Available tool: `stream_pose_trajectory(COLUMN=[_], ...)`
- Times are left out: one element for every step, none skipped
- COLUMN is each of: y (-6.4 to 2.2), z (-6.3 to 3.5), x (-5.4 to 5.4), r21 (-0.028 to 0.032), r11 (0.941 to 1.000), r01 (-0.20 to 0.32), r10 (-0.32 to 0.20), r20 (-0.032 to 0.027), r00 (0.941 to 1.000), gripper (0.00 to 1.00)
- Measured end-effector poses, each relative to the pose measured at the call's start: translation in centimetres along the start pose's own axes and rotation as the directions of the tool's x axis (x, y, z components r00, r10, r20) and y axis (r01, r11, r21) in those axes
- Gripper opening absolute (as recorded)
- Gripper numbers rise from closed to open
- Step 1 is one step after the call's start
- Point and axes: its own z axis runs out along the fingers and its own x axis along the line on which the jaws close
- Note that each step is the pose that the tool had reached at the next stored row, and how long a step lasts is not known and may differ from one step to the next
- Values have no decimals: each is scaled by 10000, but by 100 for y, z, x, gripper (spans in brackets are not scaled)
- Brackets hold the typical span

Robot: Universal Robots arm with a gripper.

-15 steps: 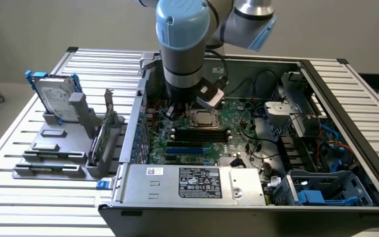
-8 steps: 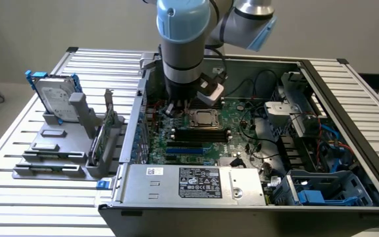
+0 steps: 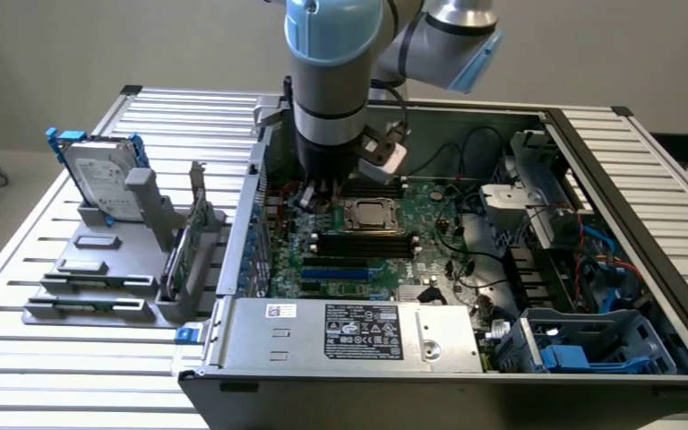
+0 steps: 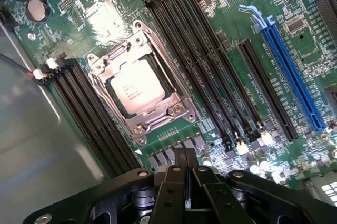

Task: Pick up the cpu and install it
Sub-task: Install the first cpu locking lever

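Wrist view gives us our clearest look: our gripper point(image 4: 187, 174) has its two black fingers point(image 4: 174, 192) pressed together, nothing between them, hanging just above the green motherboard point(image 4: 221, 29). Just ahead of the fingertips sits the cpu point(image 4: 136, 88), its dull silver top lying flat inside the metal-framed socket point(image 4: 141, 83), whose frame surrounds it on all sides. We are close to the socket but apart from it; no finger touches the chip. On either side of the socket run long black memory slots point(image 4: 200, 56), and farther off from our fingers lies a blue expansion slot point(image 4: 292, 71). A round coin battery point(image 4: 37, 9) shines beyond the socket, well away from us.

From the exterior view we see our arm point(image 3: 332, 81) reaching down into the open computer case point(image 3: 631, 206), with the gripper point(image 3: 315, 199) low over the board and the cpu point(image 3: 369, 213) just beside it, toward that view's right. Outside the case, well apart from us, a silver hard drive point(image 3: 97, 175) in a blue bracket stands upright on a grey holder point(image 3: 117, 269) on the slatted table point(image 3: 69, 367).
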Motion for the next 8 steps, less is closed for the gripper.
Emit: stream_pose_trajectory(y=[-5, -10, -15, -19, -24, -28, -32, -36], z=[-7, -14, -22, -29, -36, -43, -49, -55], x=[2, 3, 5, 7, 9, 10, 12, 13], r21=[-7, -15, -23, -28, -33, -36, -37, -36], r11=[9999, 9998, 9996, 9992, 9987, 9982, 9975, 9967], r01=[103, 200, 298, 396, 499, 602, 709, 817], r10=[-103, -199, -298, -395, -498, -601, -706, -814], r20=[62, 124, 185, 245, 308, 367, 426, 482], r00=[9999, 9997, 9994, 9989, 9983, 9975, 9966, 9955], gripper=[11, 11, 11, 11, 11, 11, 11, 11])
